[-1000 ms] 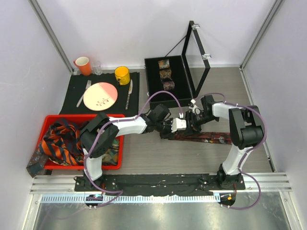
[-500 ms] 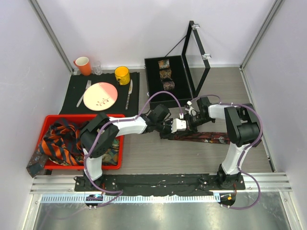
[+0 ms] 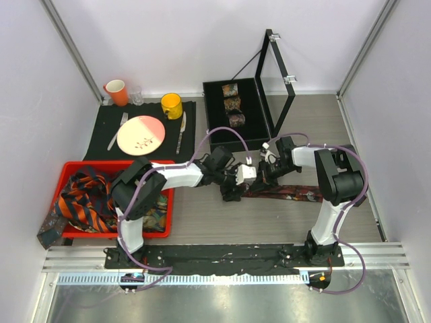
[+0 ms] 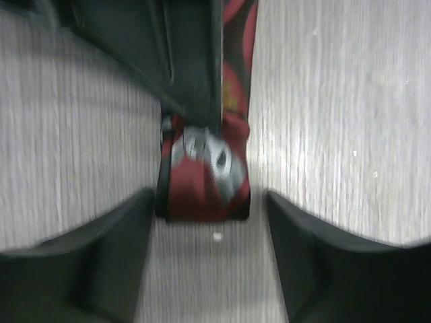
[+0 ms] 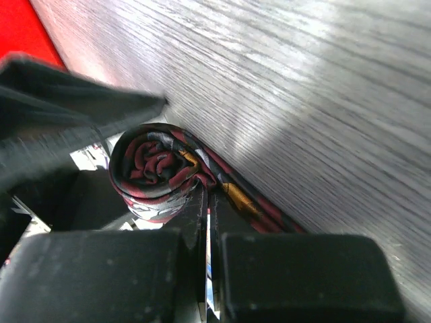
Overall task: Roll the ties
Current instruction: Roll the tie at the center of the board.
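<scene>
The dark red tie [image 3: 289, 193] lies flat on the table [image 3: 202, 225] right of centre, its left end wound into a small coil [image 5: 153, 171]. Down low, the left gripper [image 4: 212, 249] has its fingers spread wide, one on each side of that coil and not touching it. The right gripper [image 5: 205, 202] has its fingers pressed together, nipping the fabric at the coil's edge.
</scene>
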Controlling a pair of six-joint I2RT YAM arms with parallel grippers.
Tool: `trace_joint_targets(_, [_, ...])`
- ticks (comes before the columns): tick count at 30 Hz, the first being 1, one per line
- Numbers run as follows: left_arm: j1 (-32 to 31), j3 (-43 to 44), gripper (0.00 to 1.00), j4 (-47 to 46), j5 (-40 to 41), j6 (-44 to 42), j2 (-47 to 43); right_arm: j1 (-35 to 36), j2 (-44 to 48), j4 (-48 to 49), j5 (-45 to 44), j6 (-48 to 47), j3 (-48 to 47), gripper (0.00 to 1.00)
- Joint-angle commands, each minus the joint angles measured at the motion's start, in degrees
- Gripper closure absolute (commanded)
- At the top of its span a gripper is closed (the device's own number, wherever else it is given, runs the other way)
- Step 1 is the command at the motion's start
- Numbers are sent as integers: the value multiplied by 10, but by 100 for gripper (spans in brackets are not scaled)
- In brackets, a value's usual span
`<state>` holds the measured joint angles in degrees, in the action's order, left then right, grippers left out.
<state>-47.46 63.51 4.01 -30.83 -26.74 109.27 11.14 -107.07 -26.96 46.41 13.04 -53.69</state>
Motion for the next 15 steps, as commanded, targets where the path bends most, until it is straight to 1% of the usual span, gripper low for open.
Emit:
trace_joint_targets(1, [34,-55,24,-56,-41,48,-42,0,-21,-3,-141,-43,6,99])
trace_joint_targets(3, [35,-85,23,-113,-55,58,-51,0,-22,-4,-145,-45,7,99])
trace_joint_targets(5, [35,-98,23,-144,-63,70,-54,0,-22,-1,-149,-44,10,99])
trace_joint_targets(11, [33,-87,24,-213,-78,117,-12,2,-24,1,-152,-45,10,99])
trace_joint_targets(14, [30,-84,29,-240,-86,124,2,2,-25,0,-153,-45,7,99])
trace_joint_targets(15, [28,-82,34,-242,-88,122,5,2,-25,-1,-153,-46,6,99])
